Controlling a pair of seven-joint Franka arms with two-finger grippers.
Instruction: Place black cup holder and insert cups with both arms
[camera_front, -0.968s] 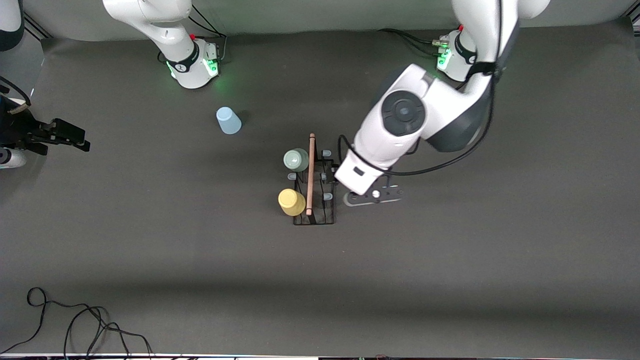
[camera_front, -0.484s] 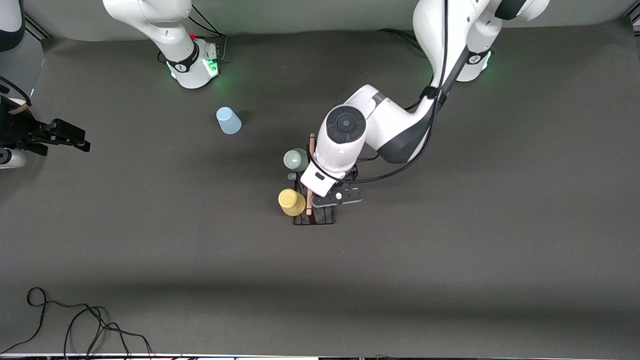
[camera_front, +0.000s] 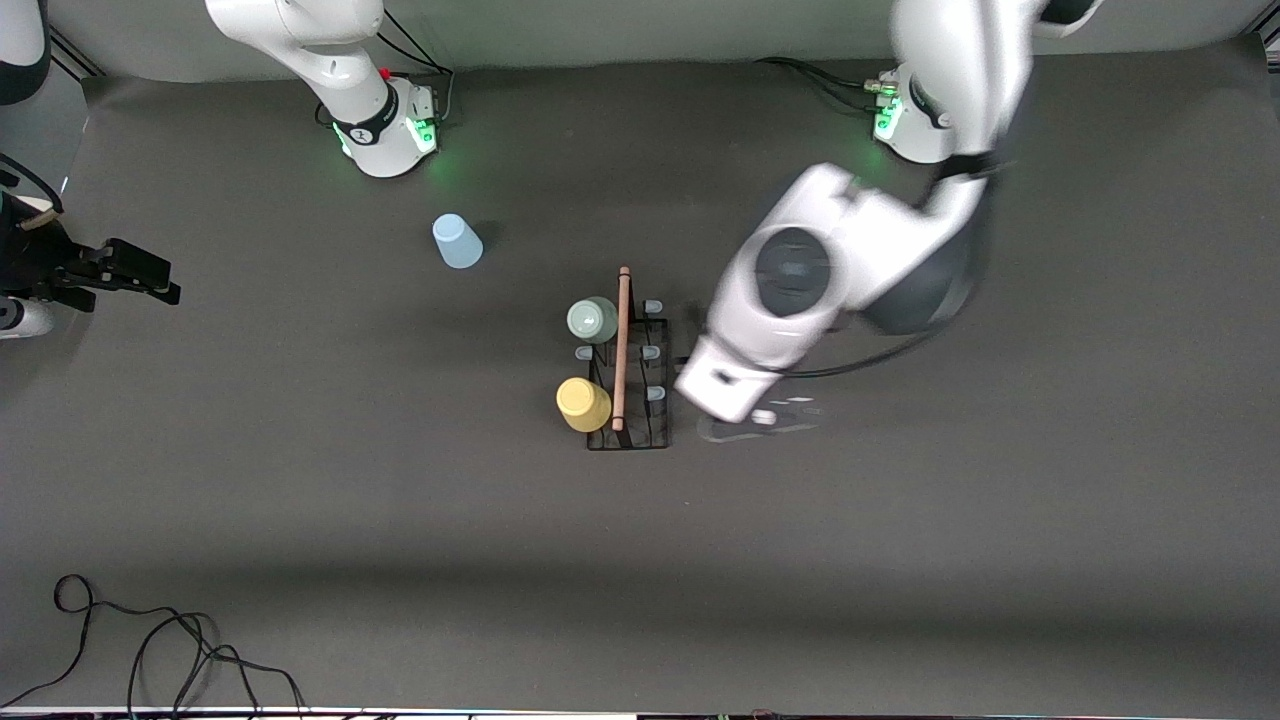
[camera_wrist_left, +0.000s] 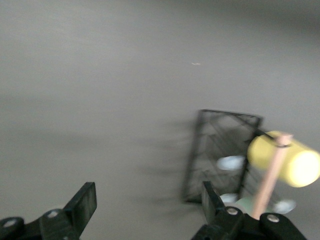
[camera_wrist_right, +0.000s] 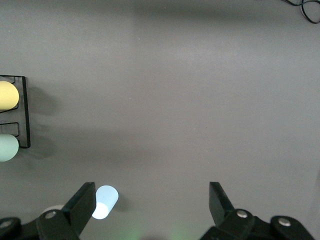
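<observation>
The black cup holder (camera_front: 628, 372) stands mid-table, its wooden rod (camera_front: 621, 345) along the top. A mint green cup (camera_front: 592, 320) and a yellow cup (camera_front: 583, 404) sit on its prongs on the side toward the right arm's end. The light blue cup (camera_front: 457, 241) stands on the table, farther from the front camera and apart from the holder. My left gripper (camera_front: 748, 412) hangs open and empty over the table beside the holder (camera_wrist_left: 220, 150), toward the left arm's end. My right gripper (camera_front: 160, 280) waits open and empty at the right arm's end of the table.
Pale blue prong tips (camera_front: 652, 352) on the holder's other side are bare. A black cable (camera_front: 150, 640) coils near the front edge at the right arm's end. The left arm's wrist (camera_front: 800, 270) hangs over the table beside the holder.
The left arm swung over the holder half a second ago and has moved back off it toward the left arm's end. The cups, the holder and the right arm have not moved.
</observation>
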